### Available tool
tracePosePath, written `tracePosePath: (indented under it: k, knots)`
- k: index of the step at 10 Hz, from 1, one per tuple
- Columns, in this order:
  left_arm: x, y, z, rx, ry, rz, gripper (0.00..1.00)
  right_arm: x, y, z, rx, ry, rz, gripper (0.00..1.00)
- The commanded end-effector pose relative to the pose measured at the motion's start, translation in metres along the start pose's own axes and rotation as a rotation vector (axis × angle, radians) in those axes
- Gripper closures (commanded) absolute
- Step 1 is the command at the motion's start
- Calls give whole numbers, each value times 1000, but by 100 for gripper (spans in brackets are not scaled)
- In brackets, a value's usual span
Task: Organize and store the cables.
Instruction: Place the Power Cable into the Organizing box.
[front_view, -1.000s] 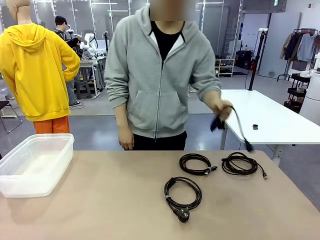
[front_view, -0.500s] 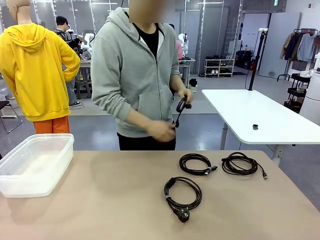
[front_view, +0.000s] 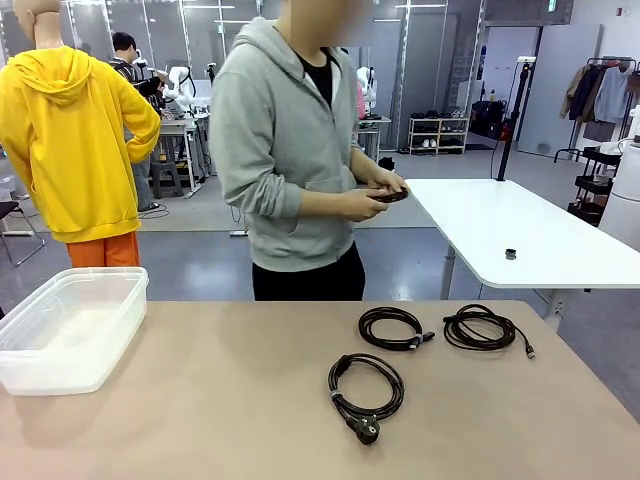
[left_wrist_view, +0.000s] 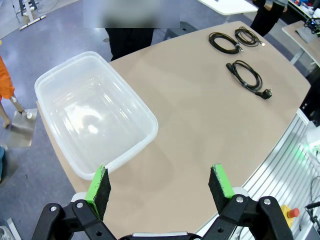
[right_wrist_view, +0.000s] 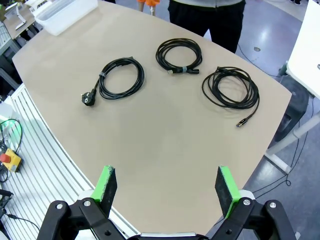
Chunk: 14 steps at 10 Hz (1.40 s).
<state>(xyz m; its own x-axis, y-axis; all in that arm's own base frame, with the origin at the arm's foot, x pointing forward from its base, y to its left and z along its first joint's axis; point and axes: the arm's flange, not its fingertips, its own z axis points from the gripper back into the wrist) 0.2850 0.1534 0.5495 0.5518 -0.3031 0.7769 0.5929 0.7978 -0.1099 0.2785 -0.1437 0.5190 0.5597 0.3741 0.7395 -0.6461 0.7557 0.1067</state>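
Dark item (front_view: 390, 196) half hidden in person's hands (front_view: 366, 203), bin (front_view: 62, 335) cropped at left

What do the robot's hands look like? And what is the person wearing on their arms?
The left hand and the right hand look alike: black, each with two straight fingers wearing bright green pads. The person's arms are covered by the long grey sleeves of a zip-up hoodie.

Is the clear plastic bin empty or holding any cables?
Empty. The left wrist view looks into the bin and its bottom is bare; three coiled cables lie on the table.
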Motion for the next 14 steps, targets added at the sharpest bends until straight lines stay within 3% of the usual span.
tracePosePath:
  k: [1,14]
  knots:
    - [2,4,2,-14,-9,-16,0,0,-1,0,10,-2,17,0]
    - [2,4,2,-14,-9,-16,0,0,-1,0,10,-2,17,0]
